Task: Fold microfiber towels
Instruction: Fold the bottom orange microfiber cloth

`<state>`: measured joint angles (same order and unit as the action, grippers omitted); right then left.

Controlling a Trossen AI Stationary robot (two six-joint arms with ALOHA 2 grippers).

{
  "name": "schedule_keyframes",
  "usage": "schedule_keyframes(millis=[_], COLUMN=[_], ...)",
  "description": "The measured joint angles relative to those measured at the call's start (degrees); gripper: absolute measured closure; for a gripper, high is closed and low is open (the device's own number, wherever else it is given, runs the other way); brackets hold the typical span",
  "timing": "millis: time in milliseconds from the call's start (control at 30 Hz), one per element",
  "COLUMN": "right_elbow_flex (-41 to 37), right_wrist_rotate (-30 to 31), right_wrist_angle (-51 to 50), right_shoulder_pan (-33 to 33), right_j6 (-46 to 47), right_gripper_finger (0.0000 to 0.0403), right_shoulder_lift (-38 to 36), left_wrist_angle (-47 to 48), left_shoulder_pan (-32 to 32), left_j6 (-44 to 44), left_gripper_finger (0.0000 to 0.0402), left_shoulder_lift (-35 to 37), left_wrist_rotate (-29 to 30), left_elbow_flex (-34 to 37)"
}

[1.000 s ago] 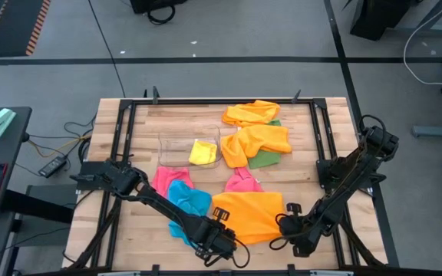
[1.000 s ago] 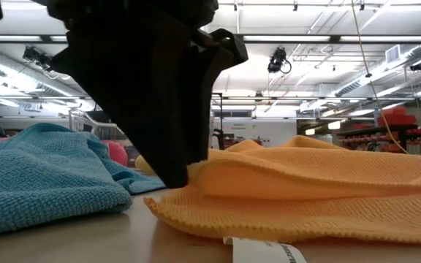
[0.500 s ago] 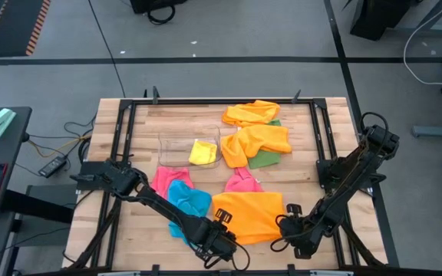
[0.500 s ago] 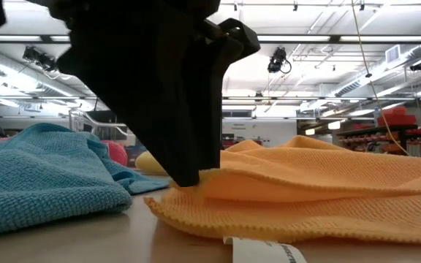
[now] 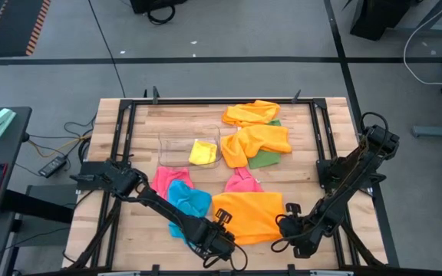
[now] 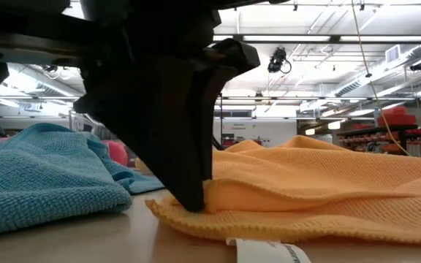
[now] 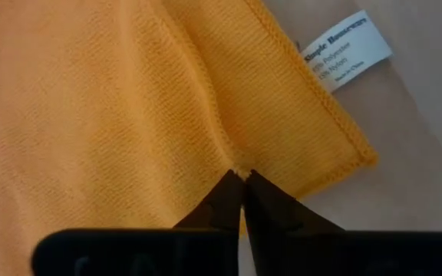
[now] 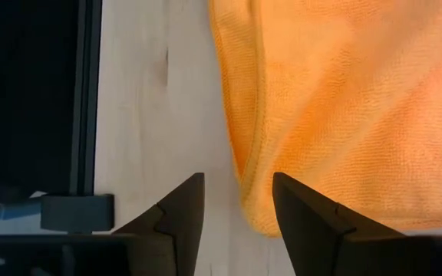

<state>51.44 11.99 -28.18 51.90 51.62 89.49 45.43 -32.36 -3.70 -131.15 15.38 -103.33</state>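
Wooden slats of the table (image 5: 140,222) carry all the cloths, and from my screen I see a big hall with ceiling lamps behind it in the low view.

I have the left gripper (image 7: 242,178) at the near edge of the table, with its fingertips pressed together on a fold of the flat orange towel (image 5: 248,215). The pinched spot is close to the towel's corner, and a white label (image 7: 347,50) lies just beyond that corner on the wood. Beside this gripper, on its far-left side, lies the blue towel (image 5: 187,204), and the pink towel (image 5: 166,179) is a bit farther behind it.

My right gripper (image 8: 236,205) sits at the other near corner of the same orange towel. Its fingers (image 8: 184,208) are moderately apart; the towel's rounded corner lies between them, but I cannot tell if they touch it.

Farther from both grippers I see a second pink towel (image 5: 242,182), two crumpled orange towels (image 5: 253,113) over a green towel (image 5: 265,159), and a yellow towel (image 5: 202,152) inside the clear bin (image 5: 173,142).
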Motion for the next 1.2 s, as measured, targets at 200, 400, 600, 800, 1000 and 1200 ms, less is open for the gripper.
schedule_keyframes(millis=[200,400,600,800,1000,1200], right_elbow_flex=[0.0,0.0,0.0,0.0,0.0,0.0], right_wrist_rotate=[0.3,1.3,1.3,1.3,1.3,2.6], right_wrist_angle=[0.0,0.0,0.0,0.0,0.0,0.0], right_shoulder_pan=[0.0,0.0,0.0,0.0,0.0,0.0], right_j6=[-0.5,-0.7,-0.8,-1.3,-1.3,-2.5], right_gripper_finger=[0.024,0.024,0.024,0.024,0.024,0.024], right_shoulder_lift=[0.0,0.0,0.0,0.0,0.0,0.0], left_wrist_angle=[2.4,3.1,3.0,1.0,0.5,0.8], left_shoulder_pan=[-0.3,-1.0,-1.0,-0.6,-0.4,-0.5], left_j6=[0.3,0.0,0.1,0.7,1.3,1.6], left_gripper_finger=[0.0385,0.0382,0.0393,0.036,0.0332,0.0274], left_shoulder_lift=[0.3,0.4,0.4,0.3,0.3,0.3], left_wrist_rotate=[0.0,-3.9,-7.7,-7.8,-7.8,-7.8], left_elbow_flex=[-3.8,-5.3,-5.2,-3.2,-3.0,-3.1])
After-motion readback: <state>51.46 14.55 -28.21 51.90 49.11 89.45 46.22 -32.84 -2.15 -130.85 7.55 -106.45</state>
